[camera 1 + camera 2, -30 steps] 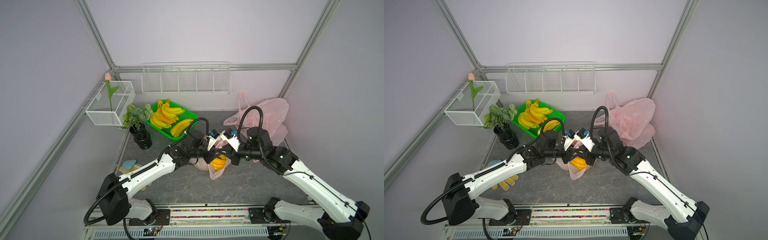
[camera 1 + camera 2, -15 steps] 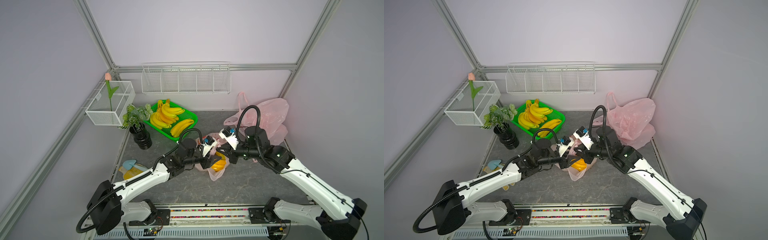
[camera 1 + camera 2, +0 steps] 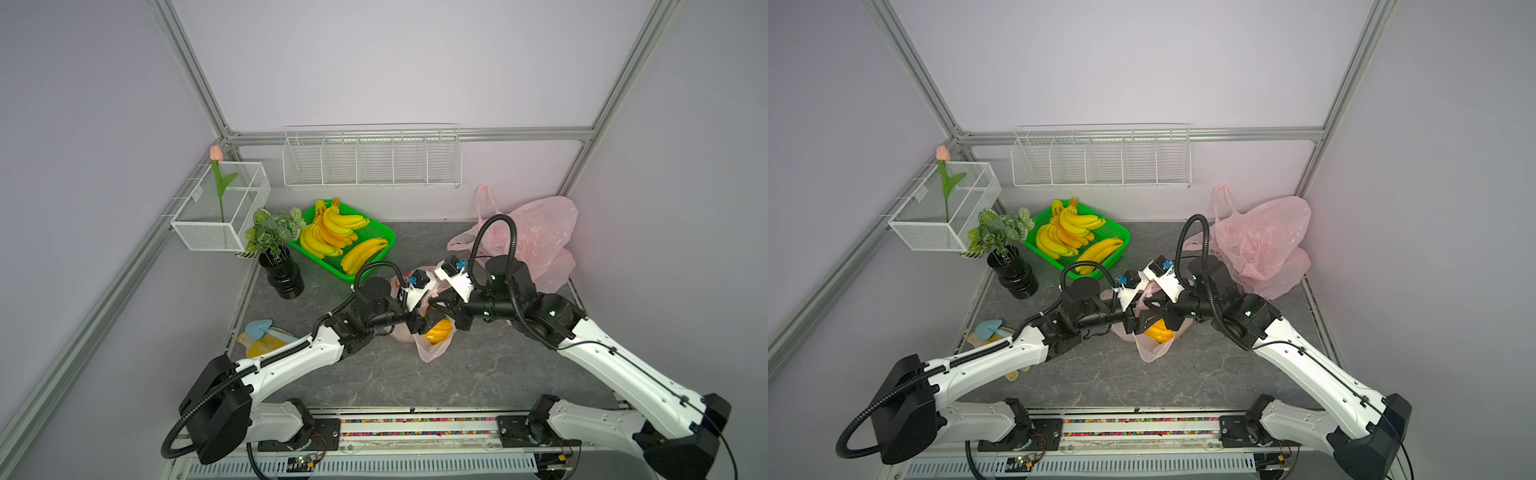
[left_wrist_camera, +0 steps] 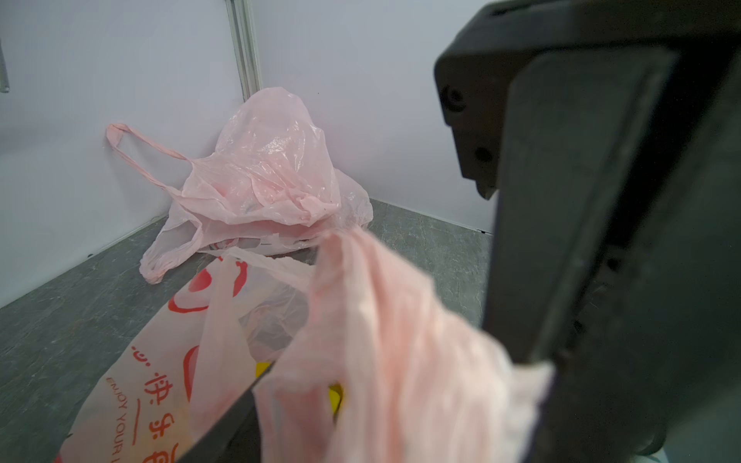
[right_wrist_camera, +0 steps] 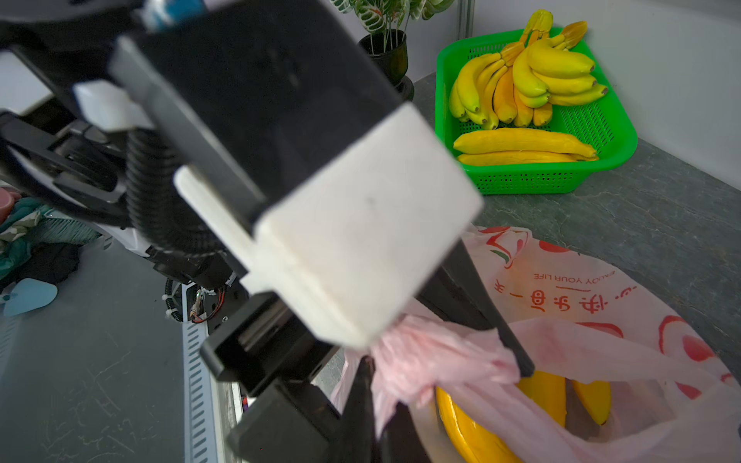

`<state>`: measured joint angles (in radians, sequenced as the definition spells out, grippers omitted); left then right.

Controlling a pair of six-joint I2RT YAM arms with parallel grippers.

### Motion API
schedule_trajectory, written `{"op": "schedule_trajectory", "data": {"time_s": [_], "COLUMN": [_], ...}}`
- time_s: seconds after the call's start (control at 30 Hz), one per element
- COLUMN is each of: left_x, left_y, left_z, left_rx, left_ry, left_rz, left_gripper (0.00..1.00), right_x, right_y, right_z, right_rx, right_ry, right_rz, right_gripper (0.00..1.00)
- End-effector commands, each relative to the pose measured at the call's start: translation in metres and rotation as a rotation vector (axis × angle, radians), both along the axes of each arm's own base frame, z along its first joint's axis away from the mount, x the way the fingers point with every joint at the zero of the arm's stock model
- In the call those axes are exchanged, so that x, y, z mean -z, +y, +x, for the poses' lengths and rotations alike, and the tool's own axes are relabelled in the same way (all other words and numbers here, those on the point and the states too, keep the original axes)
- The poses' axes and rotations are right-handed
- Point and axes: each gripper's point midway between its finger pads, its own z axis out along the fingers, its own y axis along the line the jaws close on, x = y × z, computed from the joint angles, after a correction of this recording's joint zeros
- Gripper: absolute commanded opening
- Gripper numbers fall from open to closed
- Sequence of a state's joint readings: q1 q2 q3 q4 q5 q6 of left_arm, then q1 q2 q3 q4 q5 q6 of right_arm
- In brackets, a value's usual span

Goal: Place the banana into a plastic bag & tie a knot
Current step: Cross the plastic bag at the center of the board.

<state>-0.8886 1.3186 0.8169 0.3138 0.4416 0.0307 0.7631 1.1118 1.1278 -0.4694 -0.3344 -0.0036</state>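
Observation:
A pink plastic bag (image 3: 434, 353) with red print lies mid-table, and a yellow banana (image 3: 438, 332) shows inside it (image 5: 473, 437). My right gripper (image 3: 438, 308) is over the bag's mouth. In the right wrist view it (image 5: 381, 405) is shut on a twisted pink handle (image 5: 437, 352). My left gripper (image 3: 419, 322) faces it from the left and is open, one thin finger (image 5: 495, 316) against that handle. In the left wrist view the handle (image 4: 385, 344) drapes across the left gripper (image 4: 361, 401) and hides one of its fingers.
A green basket (image 3: 384, 235) of bananas stands at the back left beside a potted plant (image 3: 278, 266). Loose pink bags (image 3: 536, 241) are heaped in the back right corner. White wire baskets (image 3: 220, 216) hang on the walls. Small items (image 3: 262, 336) lie at the left front.
My left gripper has opened and its arm has dropped lower and drawn back toward the bag. The right gripper has stayed shut on the handle and sunk slightly.

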Motion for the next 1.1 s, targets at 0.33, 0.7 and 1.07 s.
{"op": "schedule_trajectory", "data": {"time_s": [0.33, 0.7, 1.07], "left_x": [-0.026, -0.041, -0.046], "left_y": [0.006, -0.011, -0.005], "left_z": [0.024, 0.040, 0.058], "left_rx": [-0.140, -0.156, -0.261], "left_ry": [-0.134, -0.185, -0.204], "left_rz": [-0.086, -0.167, -0.218], "left_gripper": [0.71, 0.70, 0.63], "right_x": [0.006, 0.009, 0.016], "right_y": [0.010, 0.014, 0.009], "right_z": [-0.009, -0.011, -0.013], "right_rx": [-0.050, -0.054, -0.037], "right_ry": [0.035, 0.056, 0.087], "right_rz": [0.020, 0.049, 0.066], "right_gripper": [0.07, 0.07, 0.07]}}
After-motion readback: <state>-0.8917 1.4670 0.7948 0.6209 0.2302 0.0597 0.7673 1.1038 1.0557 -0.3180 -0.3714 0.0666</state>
